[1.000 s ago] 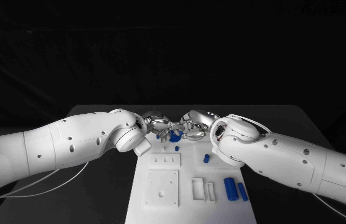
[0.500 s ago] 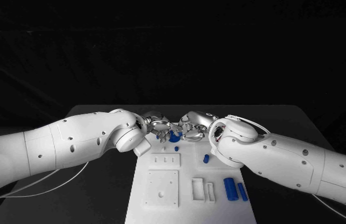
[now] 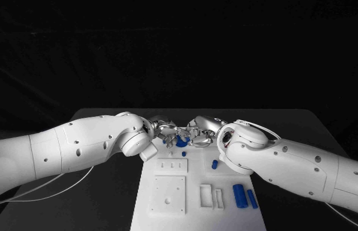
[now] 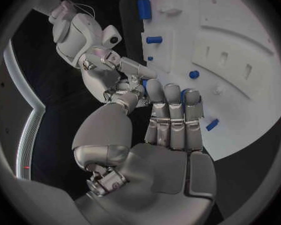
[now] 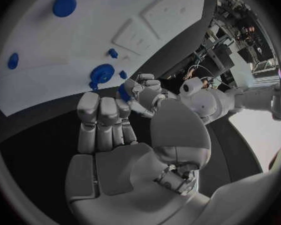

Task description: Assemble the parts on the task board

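Note:
The white task board (image 3: 195,210) runs down the middle of the table. At its far end my left hand (image 3: 165,130) and right hand (image 3: 201,132) meet fingertip to fingertip. A small blue part (image 5: 125,92) sits pinched between the fingertips of both hands, and shows again as the blue part (image 4: 145,86). Just below them on the board lies a round blue part (image 3: 181,142), seen too as the round part (image 5: 103,74). A small blue peg (image 3: 184,153), a short blue piece (image 3: 214,164) and two blue cylinders (image 3: 239,195) rest on the board.
White raised blocks (image 3: 170,165) and a square plate with holes (image 3: 168,194) occupy the board's left half. Two narrow white slots (image 3: 209,196) stand near the cylinders. Both forearms (image 3: 82,148) flank the board over the black table.
The hands stay joined at the board's far end; only slight shifts of the fingers show.

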Robot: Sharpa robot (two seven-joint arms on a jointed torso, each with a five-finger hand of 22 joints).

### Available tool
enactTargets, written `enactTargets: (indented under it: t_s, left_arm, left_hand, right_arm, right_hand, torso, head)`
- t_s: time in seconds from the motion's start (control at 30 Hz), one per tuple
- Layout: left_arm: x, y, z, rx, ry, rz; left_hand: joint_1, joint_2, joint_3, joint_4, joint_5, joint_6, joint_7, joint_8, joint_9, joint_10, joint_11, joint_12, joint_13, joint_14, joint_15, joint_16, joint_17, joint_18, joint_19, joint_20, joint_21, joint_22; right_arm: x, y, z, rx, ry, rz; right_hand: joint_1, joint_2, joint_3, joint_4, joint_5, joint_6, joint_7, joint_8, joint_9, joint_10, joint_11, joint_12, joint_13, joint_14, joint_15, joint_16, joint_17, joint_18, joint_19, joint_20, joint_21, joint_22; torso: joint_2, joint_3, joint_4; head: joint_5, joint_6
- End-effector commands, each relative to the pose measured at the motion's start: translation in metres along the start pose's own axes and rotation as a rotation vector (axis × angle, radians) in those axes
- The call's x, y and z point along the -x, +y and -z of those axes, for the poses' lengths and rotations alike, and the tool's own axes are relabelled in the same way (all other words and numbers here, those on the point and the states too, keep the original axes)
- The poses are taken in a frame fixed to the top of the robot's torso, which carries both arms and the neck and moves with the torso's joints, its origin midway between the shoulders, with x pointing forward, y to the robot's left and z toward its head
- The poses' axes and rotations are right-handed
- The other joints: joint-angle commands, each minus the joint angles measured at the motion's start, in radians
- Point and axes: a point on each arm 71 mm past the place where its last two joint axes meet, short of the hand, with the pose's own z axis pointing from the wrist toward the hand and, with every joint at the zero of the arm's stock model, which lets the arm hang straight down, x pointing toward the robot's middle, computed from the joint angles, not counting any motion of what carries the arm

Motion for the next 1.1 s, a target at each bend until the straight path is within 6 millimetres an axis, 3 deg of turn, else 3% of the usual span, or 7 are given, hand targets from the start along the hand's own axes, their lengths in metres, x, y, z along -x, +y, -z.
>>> enactTargets:
  t_s: [0.03, 0.13, 0.17, 0.3, 0.7, 1.1]
  left_arm:
    - [-0.0029, -0.0025, -0.0001, -0.003, 0.026, -0.014]
    - [-0.0035, -0.0023, -0.0001, 0.000, 0.031, -0.023]
    - [-0.0039, -0.0024, -0.0001, 0.002, 0.034, -0.026]
    - [-0.0044, -0.0021, 0.0000, 0.006, 0.038, -0.032]
    - [-0.0051, -0.0024, -0.0012, 0.012, 0.038, -0.045]
    - [-0.0053, -0.0025, -0.0014, 0.013, 0.038, -0.048]
  left_hand:
    - [-0.021, -0.009, 0.000, 0.001, -0.016, 0.008, 0.001, 0.001, 0.002, 0.003, -0.004, 0.006, -0.001, 0.000, -0.007, 0.008, -0.003, 0.002, 0.002, -0.086, 0.008, 0.010]
    - [-0.029, -0.019, 0.001, 0.007, -0.027, 0.011, -0.001, 0.001, 0.002, 0.004, -0.004, 0.008, -0.002, 0.001, -0.008, 0.010, -0.004, 0.002, 0.002, -0.087, 0.008, 0.009]
    - [-0.039, -0.032, -0.001, 0.014, -0.046, 0.016, -0.001, 0.003, 0.004, 0.007, -0.006, 0.011, -0.002, 0.002, -0.009, 0.013, -0.005, 0.002, 0.004, -0.088, 0.010, 0.008]
    - [-0.043, -0.044, 0.008, 0.024, -0.051, 0.030, -0.006, 0.007, 0.010, 0.012, -0.011, 0.019, -0.001, 0.006, -0.012, 0.023, -0.007, 0.004, 0.006, -0.091, 0.013, 0.007]
    - [-0.049, -0.052, 0.011, 0.033, -0.053, 0.038, -0.010, 0.009, 0.015, 0.015, -0.015, 0.027, 0.000, 0.009, -0.014, 0.031, -0.008, 0.004, 0.009, -0.093, 0.018, 0.006]
    - [-0.042, -0.043, 0.018, 0.031, -0.051, 0.034, -0.009, 0.005, 0.016, 0.014, -0.014, 0.030, 0.000, 0.007, -0.015, 0.035, -0.010, 0.005, 0.008, -0.094, 0.021, 0.005]
  right_arm:
    - [-0.0018, 0.0033, 0.0001, 0.010, 0.018, 0.007]
    - [-0.0019, 0.0033, 0.0000, 0.009, 0.018, 0.007]
    - [-0.0019, 0.0035, -0.0001, 0.010, 0.018, 0.007]
    - [-0.0021, 0.0039, -0.0001, 0.010, 0.019, 0.008]
    - [-0.0029, 0.0068, 0.0003, 0.015, 0.023, 0.009]
    - [-0.0040, 0.0089, 0.0005, 0.017, 0.030, 0.011]
  right_hand:
    - [0.002, -0.010, 0.006, 0.002, -0.005, 0.203, -0.010, 0.006, 0.002, -0.028, -0.022, 0.002, -0.001, -0.002, -0.007, 0.002, -0.001, 0.084, 0.001, -0.005, 0.003, 0.008]
    - [0.002, -0.010, 0.006, 0.002, -0.005, 0.203, -0.009, 0.005, 0.002, -0.028, -0.022, 0.002, -0.001, -0.002, -0.007, 0.002, -0.001, 0.084, 0.001, -0.005, 0.003, 0.008]
    - [0.002, -0.010, 0.006, 0.002, -0.005, 0.203, -0.010, 0.005, 0.002, -0.028, -0.022, 0.002, -0.001, -0.002, -0.007, 0.002, -0.001, 0.084, 0.001, -0.005, 0.003, 0.008]
    - [0.002, -0.010, 0.007, 0.002, -0.005, 0.203, -0.010, 0.005, 0.002, -0.028, -0.022, 0.002, -0.002, -0.002, -0.007, 0.002, -0.001, 0.084, 0.001, -0.005, 0.003, 0.008]
    - [0.002, -0.011, 0.008, 0.003, -0.005, 0.204, -0.010, 0.005, 0.003, -0.028, -0.022, 0.002, -0.002, -0.002, -0.007, 0.002, -0.002, 0.084, 0.001, -0.005, 0.003, 0.008]
    - [0.002, -0.011, 0.009, 0.003, -0.005, 0.204, -0.009, 0.004, 0.004, -0.028, -0.022, 0.002, -0.002, -0.002, -0.007, 0.002, -0.002, 0.084, 0.002, -0.004, 0.003, 0.008]
  torso:
    - [0.000, -0.0003, 0.0007]
    - [0.000, -0.0002, 0.0011]
    - [0.000, -0.0002, 0.0011]
    - [0.000, -0.0005, 0.0001]
    - [0.000, -0.0004, 0.0005]
    - [0.000, 0.0002, -0.0001]
  head:
    - [-0.002, -0.001]
    - [-0.001, -0.002]
    - [-0.001, -0.002]
    - [-0.001, -0.003]
    - [-0.001, -0.004]
    - [-0.001, -0.005]
